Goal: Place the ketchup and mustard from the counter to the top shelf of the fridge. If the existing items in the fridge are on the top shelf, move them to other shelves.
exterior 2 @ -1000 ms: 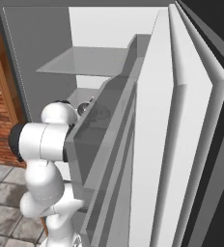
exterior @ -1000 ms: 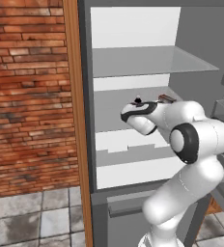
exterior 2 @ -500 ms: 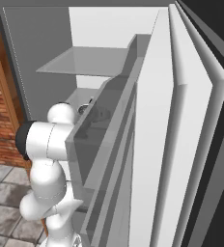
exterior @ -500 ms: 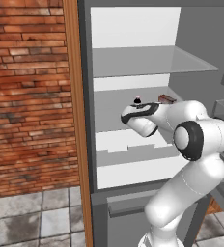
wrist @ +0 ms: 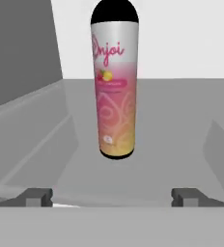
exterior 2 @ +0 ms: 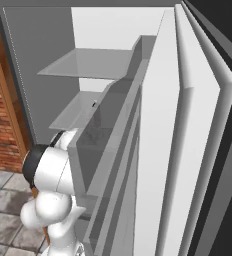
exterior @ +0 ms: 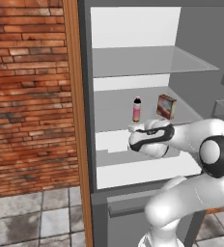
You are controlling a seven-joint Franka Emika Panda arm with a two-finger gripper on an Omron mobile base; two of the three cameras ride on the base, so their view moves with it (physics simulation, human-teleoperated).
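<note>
Your end effector [wrist: 112,197] is spread wide, holding nothing, with the pink bottle [wrist: 114,82] standing upright on the middle shelf [exterior: 119,103] just beyond it

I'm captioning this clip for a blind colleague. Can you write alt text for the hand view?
A pink bottle with a black cap stands upright on a grey fridge shelf, white wall behind. The open pincer faces it, one dark fingertip on each side, not touching.

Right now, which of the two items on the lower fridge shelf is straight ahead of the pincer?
The pink bottle with the black cap, standing upright, centred ahead of the open pincer. The reddish-brown box stands off to the bottle's right on the same shelf.
</note>
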